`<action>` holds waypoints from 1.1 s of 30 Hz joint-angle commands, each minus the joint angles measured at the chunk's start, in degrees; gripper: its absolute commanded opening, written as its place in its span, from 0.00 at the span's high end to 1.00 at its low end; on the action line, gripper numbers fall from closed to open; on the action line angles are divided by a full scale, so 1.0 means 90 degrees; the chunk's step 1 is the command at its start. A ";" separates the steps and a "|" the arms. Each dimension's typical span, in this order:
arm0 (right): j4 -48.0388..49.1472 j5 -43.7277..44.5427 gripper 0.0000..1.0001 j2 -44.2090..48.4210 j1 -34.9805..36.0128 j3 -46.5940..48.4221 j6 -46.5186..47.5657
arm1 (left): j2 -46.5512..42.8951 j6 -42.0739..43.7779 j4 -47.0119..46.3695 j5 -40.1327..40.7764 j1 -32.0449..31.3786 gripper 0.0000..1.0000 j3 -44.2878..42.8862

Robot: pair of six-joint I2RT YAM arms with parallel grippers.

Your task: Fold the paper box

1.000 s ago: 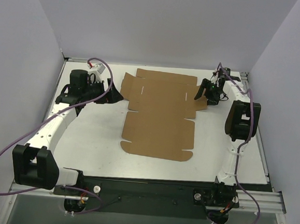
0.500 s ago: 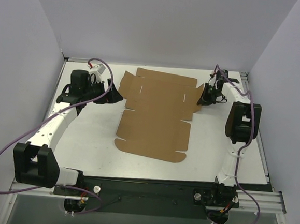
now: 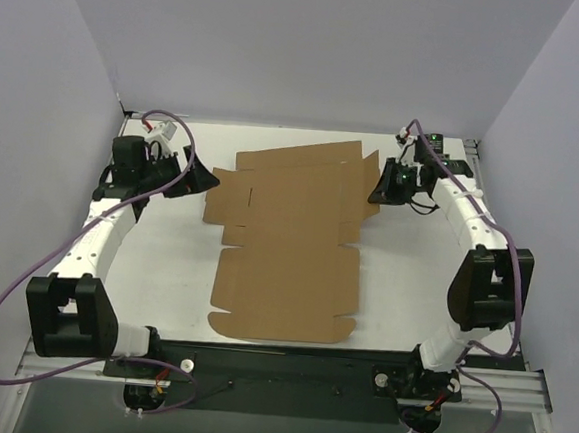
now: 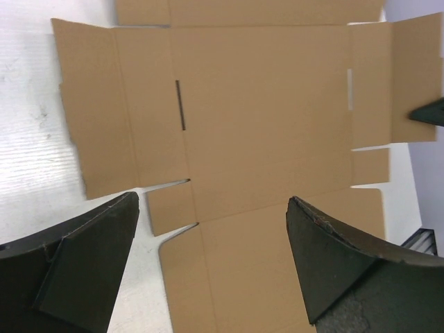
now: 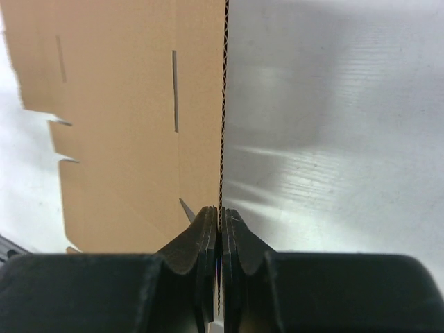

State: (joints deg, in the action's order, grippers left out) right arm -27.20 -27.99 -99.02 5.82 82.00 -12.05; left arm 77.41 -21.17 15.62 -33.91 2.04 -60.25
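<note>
Currently, R gripper [image 5: 220, 218] is clamped on the paper box [image 3: 288, 236] right-flap edge, far-right of tabletop [image 3: 145, 265]. L gripper [image 3: 204, 181] is wide open, empty, near left flap.

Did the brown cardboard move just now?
Yes. The paper box slid left and nearer the black rail at the front.

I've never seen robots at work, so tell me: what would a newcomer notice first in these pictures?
The paper box, a flat brown sheet with flaps and slits, fills the middle of the white table. The right gripper is pinched shut on the sheet's far right flap, while the left gripper gapes wide open at its far left edge.
</note>
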 commanded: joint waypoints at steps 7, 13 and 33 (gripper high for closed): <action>-0.0044 -0.0600 1.00 0.1226 -0.0022 -0.0361 0.0089 | 0.0656 0.0594 0.0570 0.1209 0.0114 0.03 -0.0259; -0.0054 -0.0816 1.00 0.1636 -0.0051 -0.0361 0.0206 | 0.1047 0.0555 0.0306 0.0771 0.0290 0.03 -0.0122; -0.0044 -0.1861 1.00 0.2613 -0.0208 -0.0468 0.0285 | 0.1721 0.0527 -0.0982 -0.0353 0.0983 0.04 0.0141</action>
State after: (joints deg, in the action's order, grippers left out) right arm -27.90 -40.32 -79.09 4.43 77.93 -10.37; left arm 93.56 -17.08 12.25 -35.33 8.80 -58.92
